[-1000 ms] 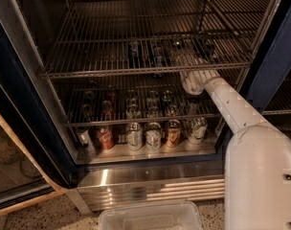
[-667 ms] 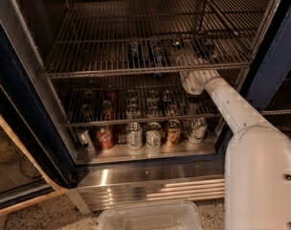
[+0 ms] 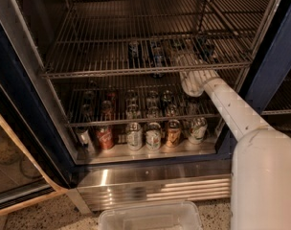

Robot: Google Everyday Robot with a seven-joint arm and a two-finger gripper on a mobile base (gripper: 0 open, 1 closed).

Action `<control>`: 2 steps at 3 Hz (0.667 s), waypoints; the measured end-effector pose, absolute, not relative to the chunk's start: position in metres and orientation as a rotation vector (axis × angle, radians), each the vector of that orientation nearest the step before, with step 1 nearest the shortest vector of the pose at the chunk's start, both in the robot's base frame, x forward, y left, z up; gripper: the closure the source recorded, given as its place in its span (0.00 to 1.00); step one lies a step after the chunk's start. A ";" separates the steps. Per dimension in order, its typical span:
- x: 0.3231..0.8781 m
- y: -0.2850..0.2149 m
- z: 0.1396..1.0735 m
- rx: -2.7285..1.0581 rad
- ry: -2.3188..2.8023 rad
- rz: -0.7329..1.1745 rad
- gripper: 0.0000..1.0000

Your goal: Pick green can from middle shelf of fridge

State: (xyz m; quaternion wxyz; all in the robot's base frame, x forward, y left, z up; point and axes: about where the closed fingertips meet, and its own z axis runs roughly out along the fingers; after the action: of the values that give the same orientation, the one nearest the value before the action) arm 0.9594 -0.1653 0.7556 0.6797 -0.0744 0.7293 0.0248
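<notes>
The fridge (image 3: 21,104) stands open, with a dark blue frame and a steel-grey inside. The middle shelf (image 3: 102,72) is a chrome wire rack that holds several small cans near its back right. My gripper (image 3: 183,57) reaches in over this shelf at the end of the white arm (image 3: 231,110), among the cans. A small dark can (image 3: 176,45), which seems to be the green can, stands right at the gripper's tip and is partly hidden by it. Blue-labelled cans (image 3: 157,55) stand just left of it.
Another dark can (image 3: 206,47) stands right of the gripper. The lower rack and floor panel (image 3: 136,152) hold several cans, including a red can (image 3: 105,137). A clear plastic bin (image 3: 150,216) sits on the floor in front. The fridge's right post (image 3: 270,71) is close to the arm.
</notes>
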 end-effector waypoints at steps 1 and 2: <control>0.946 -0.170 0.762 -0.133 1.626 0.062 1.00; 0.931 -0.171 0.768 -0.113 1.614 0.062 1.00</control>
State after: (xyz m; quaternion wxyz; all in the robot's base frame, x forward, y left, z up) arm 0.9312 -0.1709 0.7677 0.6897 -0.0506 0.7218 0.0279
